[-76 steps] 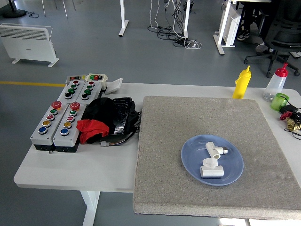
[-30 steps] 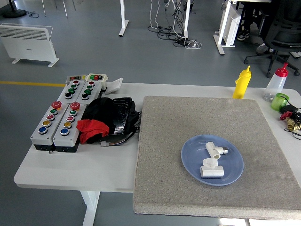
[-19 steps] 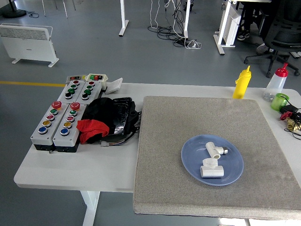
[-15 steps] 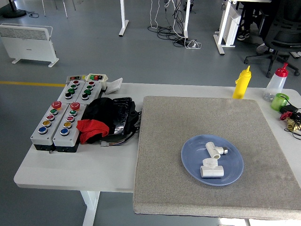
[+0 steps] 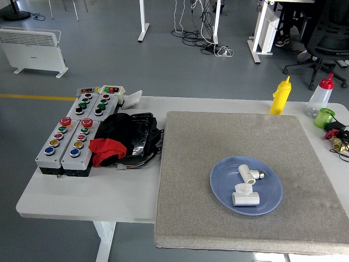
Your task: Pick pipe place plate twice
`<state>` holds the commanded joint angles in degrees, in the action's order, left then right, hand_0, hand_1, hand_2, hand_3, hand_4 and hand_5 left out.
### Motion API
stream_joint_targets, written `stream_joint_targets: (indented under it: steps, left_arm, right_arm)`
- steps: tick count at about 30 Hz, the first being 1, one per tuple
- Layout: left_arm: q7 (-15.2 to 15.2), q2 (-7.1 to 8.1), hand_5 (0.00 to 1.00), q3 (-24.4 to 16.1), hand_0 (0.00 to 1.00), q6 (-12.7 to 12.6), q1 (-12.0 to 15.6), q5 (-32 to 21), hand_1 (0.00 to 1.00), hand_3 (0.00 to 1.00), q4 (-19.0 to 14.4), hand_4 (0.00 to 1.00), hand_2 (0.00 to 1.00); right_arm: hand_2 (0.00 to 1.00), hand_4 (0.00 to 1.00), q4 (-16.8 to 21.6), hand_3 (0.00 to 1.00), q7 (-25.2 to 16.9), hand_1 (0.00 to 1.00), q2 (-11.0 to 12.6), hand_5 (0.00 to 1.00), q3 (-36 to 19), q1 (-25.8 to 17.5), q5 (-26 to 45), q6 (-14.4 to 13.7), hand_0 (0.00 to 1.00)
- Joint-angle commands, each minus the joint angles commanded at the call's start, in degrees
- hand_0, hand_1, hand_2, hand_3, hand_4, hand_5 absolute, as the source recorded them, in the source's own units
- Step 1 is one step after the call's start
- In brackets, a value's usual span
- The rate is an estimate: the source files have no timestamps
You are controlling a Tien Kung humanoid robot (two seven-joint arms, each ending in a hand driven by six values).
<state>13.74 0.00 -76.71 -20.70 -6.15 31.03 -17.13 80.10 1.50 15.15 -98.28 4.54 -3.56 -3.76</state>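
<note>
The white desk (image 5: 82, 199) carried a large square mat of coarse grey-beige carpet (image 5: 207, 147) over its right part, reaching to the near edge. On the mat, toward the desk's near right corner, sat a round, shallow blue plate (image 5: 219, 188) with a smooth, glossy face. Both white plastic pipe fittings already lay inside it: a T-shaped piece (image 5: 248, 173) toward the plate's far side, its long axis slanting from far-left to near-right, and a second T-shaped piece (image 5: 245, 196) just nearer, its long axis running along the near edge; the two were close, but whether they touched could not be told.

Neither hand was in the picture, so whether their fingers were spread or curled could not be told, nor which arm stood nearer (the plate lay on the right half, so the right arm would likely have the shorter reach). With two fittings in the plate and none loose on the mat, the task looked finished.

Along the left edge stood four grey button boxes (image 5: 71, 139) with coloured caps, beside a crumpled black and red cloth bundle (image 5: 122, 139). At the far right corner stood a yellow squeeze bottle (image 5: 281, 96) and a clear red-capped bottle (image 5: 320, 96).
</note>
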Motion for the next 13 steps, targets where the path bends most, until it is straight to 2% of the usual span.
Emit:
stream_joint_targets:
  steps: [13]
  left_arm:
    - [0.0, 0.04, 0.998, 0.1, 0.733, 0.0, -0.2, 0.0, 0.708, 0.782, 0.0, 0.395, 0.758]
  right_arm:
    - [0.952, 0.624, 0.0, 0.934, 1.2, 0.848, -0.1, 0.67, -0.1, 0.3, -2.8, 0.6, 0.908]
